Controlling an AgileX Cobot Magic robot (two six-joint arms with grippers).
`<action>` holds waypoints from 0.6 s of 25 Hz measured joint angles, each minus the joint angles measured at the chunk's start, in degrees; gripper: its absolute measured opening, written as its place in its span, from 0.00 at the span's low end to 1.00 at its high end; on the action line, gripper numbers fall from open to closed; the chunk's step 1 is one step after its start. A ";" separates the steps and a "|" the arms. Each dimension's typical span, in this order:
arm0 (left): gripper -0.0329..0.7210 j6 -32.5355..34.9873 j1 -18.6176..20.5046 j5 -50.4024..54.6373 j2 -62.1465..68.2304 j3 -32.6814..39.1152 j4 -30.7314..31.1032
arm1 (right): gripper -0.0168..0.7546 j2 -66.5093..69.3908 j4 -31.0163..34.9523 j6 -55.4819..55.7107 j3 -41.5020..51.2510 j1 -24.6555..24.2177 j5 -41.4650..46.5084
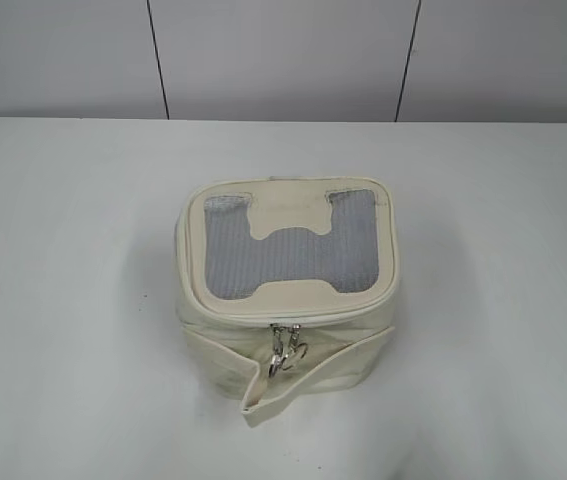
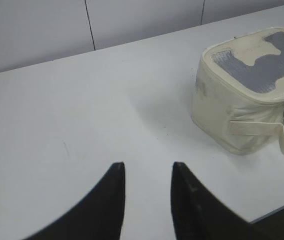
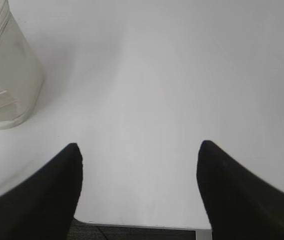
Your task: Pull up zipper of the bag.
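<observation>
A: Sitting near the middle of the white worktop, a small cream bag, upright, lid on top with a grey mesh window and cream tabs

B: And the zipper?

A: Running as a thin line round the lid edge; two silver sliders meeting at the near face, side by side, ring pulls hanging down. Just below them, a loose cream strap slanting across the near face, its middle sagging in a fold

B: Left gripper?

A: Low over the worktop, well left of the bag. Dark fingers a little apart, a narrow gap between the tips, pinching nothing, only bare worktop showing through. From there, bag at far right, ring pull at its right edge

B: Right gripper?

A: Near the worktop's near edge, right of the bag. Fingers spread wide, nothing between them. Only a corner of the bag at the left edge of that view, well apart from the tips

B: Either arm in the exterior view?

A: Neither; only bag, worktop and pale panelled wall behind
</observation>
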 joint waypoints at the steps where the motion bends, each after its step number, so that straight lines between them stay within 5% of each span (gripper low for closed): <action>1: 0.37 0.05 0.66 0.00 0.00 0.00 -0.06 | 0.75 0.00 0.06 0.00 0.00 -0.69 0.00; 10: 0.37 0.11 20.51 -0.14 0.00 0.00 -0.16 | 0.75 -1.02 0.82 0.00 0.00 -5.97 -0.05; 15: 0.37 0.13 24.00 -0.28 0.00 0.00 -0.19 | 0.75 -2.01 0.94 0.00 0.00 -5.99 -0.09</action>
